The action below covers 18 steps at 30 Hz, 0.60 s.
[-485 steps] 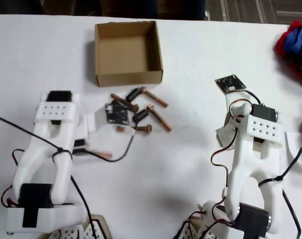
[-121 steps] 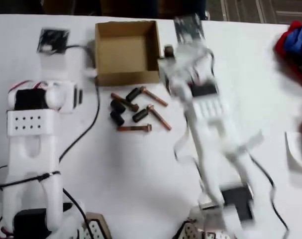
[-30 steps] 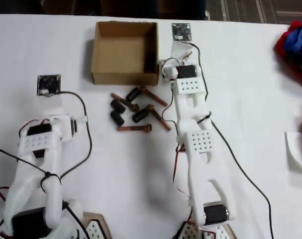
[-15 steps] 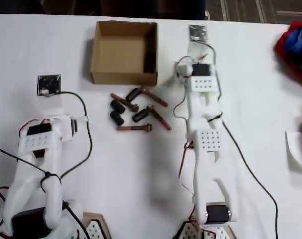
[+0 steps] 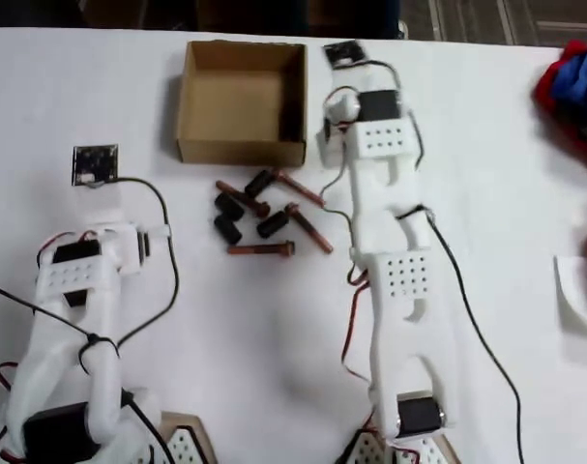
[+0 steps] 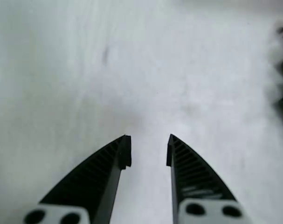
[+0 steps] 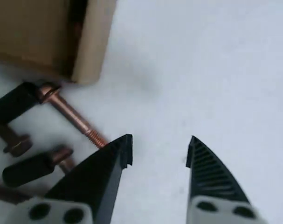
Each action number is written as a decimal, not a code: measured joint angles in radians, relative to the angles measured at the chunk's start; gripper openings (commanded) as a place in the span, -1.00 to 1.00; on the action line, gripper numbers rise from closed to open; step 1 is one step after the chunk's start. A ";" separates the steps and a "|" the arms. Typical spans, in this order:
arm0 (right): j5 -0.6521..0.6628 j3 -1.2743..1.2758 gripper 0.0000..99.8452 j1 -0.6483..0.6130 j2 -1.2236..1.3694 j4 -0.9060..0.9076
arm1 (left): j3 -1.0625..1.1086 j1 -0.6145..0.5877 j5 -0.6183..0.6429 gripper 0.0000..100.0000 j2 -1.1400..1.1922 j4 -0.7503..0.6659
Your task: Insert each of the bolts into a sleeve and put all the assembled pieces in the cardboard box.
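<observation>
The cardboard box (image 5: 243,101) stands open at the back of the table, and its corner (image 7: 48,37) shows in the right wrist view. In front of it lie several copper bolts (image 5: 298,188) and several black sleeves (image 5: 272,224), loose in one cluster. My right gripper (image 7: 159,151) is open and holds nothing. It hovers just right of the tip of one bolt (image 7: 71,114), near a sleeve (image 7: 31,170). The right arm (image 5: 380,145) stretches out beside the box. My left gripper (image 6: 146,151) is open over bare table, left of the cluster, on the left arm (image 5: 80,271).
A red and blue cloth (image 5: 573,72) lies at the far right edge, with a white object (image 5: 575,309) below it. Black cables (image 5: 167,261) trail from both arms. Open white table lies in front of the cluster.
The right arm's head has swung left and a little farther out, back toward the box's right side. The left arm, the bolts and the sleeves have not moved.
</observation>
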 measured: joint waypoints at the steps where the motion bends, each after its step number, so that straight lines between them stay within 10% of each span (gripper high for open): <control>1: 0.005 0.071 -0.62 -0.018 -0.041 0.000 | 0.000 0.002 0.000 -0.71 0.000 0.000; 9: 0.462 0.684 -0.47 -0.247 -0.362 0.000 | 0.000 0.002 0.000 -0.71 0.000 0.000; 18: 0.879 0.710 -0.47 -0.273 -0.367 -0.046 | 0.000 -0.002 0.000 -0.71 0.000 0.000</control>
